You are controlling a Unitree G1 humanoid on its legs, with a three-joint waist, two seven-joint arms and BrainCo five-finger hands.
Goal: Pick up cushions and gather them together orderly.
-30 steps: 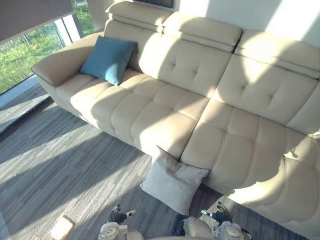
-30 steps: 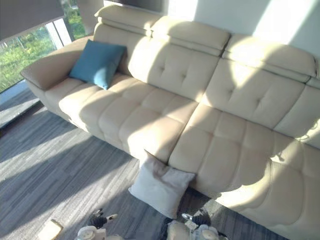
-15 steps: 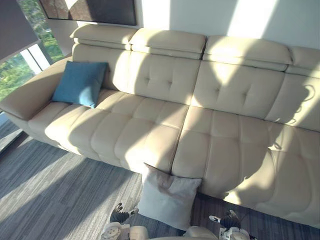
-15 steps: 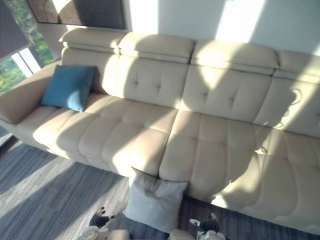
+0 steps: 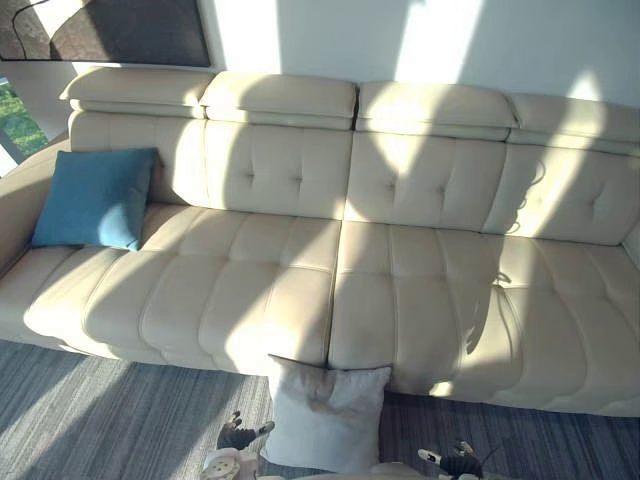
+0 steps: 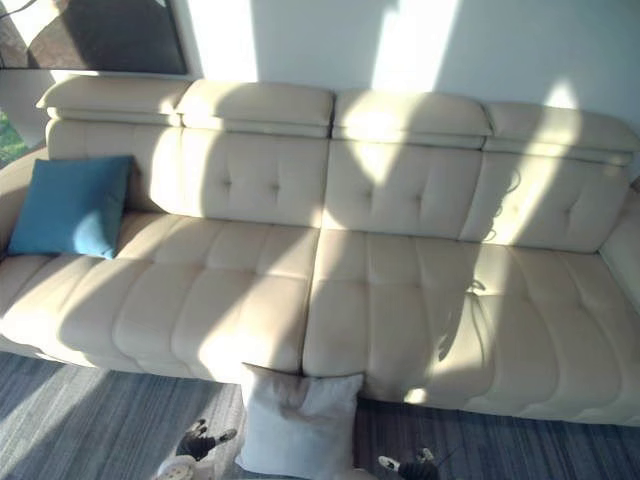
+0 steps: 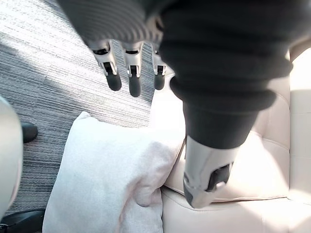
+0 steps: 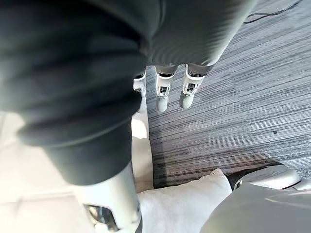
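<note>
A light grey cushion (image 5: 325,415) stands on the floor, leaning against the front of the cream sofa (image 5: 400,270) near its middle. A teal cushion (image 5: 92,198) leans upright against the sofa's backrest at its left end. My left hand (image 5: 237,437) hangs low just left of the grey cushion, fingers relaxed and holding nothing; its wrist view shows the grey cushion (image 7: 107,179) below its fingers (image 7: 133,80). My right hand (image 5: 458,462) hangs low to the cushion's right, fingers (image 8: 163,94) straight over the carpet, with a corner of the grey cushion (image 8: 184,206) nearby.
The long cream sofa spans the view against a white wall. Grey striped carpet (image 5: 90,420) lies in front of it. A dark framed picture (image 5: 100,30) hangs at the upper left.
The whole picture has swung, so the camera has turned to face the sofa squarely. The window at the left has mostly slid out of view. Both cushions lie as before.
</note>
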